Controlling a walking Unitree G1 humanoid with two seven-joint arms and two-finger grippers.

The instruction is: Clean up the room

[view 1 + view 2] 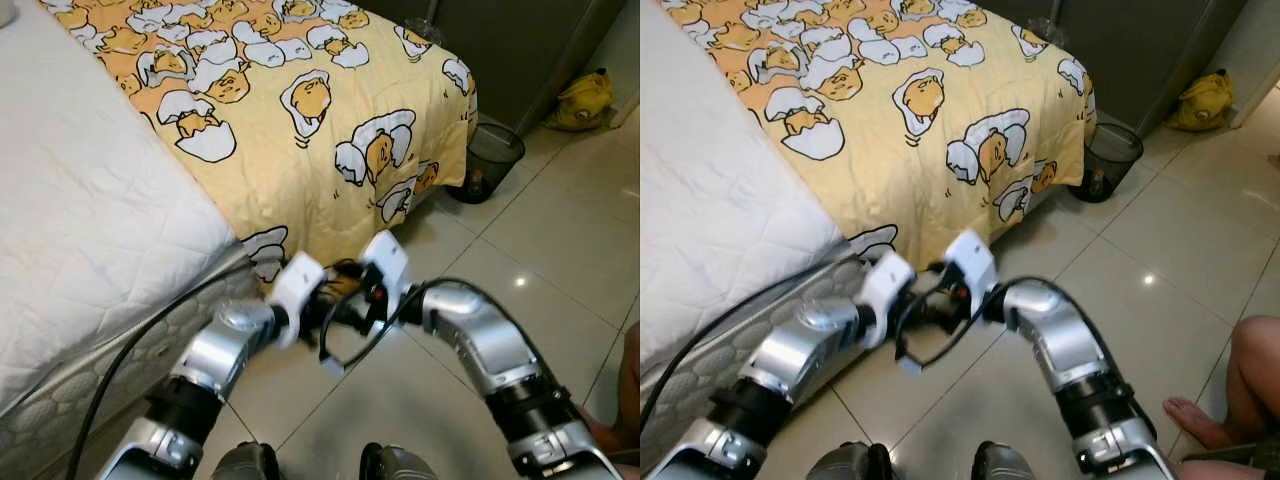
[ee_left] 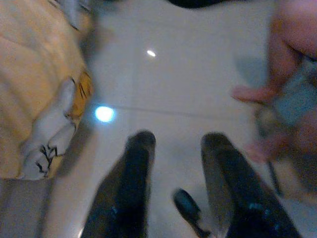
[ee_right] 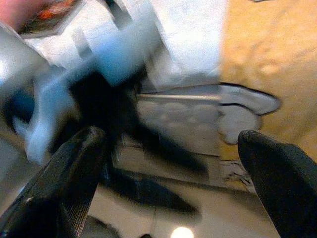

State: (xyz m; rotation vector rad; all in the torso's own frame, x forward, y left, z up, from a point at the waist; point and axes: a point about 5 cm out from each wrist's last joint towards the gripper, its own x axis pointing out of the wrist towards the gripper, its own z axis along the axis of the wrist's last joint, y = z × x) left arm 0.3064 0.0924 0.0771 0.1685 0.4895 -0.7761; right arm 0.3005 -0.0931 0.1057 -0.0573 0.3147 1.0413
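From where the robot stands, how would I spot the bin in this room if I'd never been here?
Start at the bed with the yellow cartoon-egg blanket. Follow the blanket's hanging edge to the bed's far corner, where the tiled floor meets a dark cabinet. The bin stands there on the floor: a small round basket of black mesh, unlike the bright yellow bag lying further along.

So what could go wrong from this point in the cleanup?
The left gripper and right gripper hang close together low by the bed, so the arms might collide. A black cable trails along the mattress edge and could snag. A person's foot rests near the right arm, so a swing or step might hit it.
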